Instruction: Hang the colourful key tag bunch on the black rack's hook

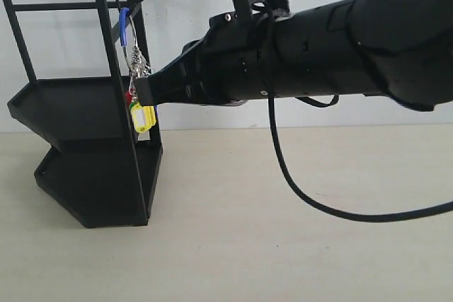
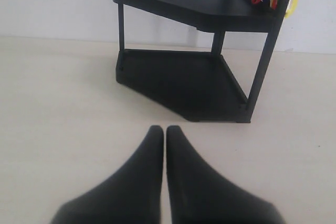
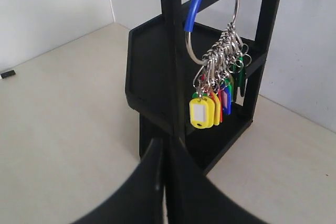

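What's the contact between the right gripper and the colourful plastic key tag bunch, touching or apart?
Apart. Right wrist view: black metal rack shows between the shut right gripper and the colourful key tag bunch.

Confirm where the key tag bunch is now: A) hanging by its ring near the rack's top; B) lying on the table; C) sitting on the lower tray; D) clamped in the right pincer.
A: the colourful key tag bunch dangles by its ring from the top of the black rack, and the right pincer is shut on nothing.
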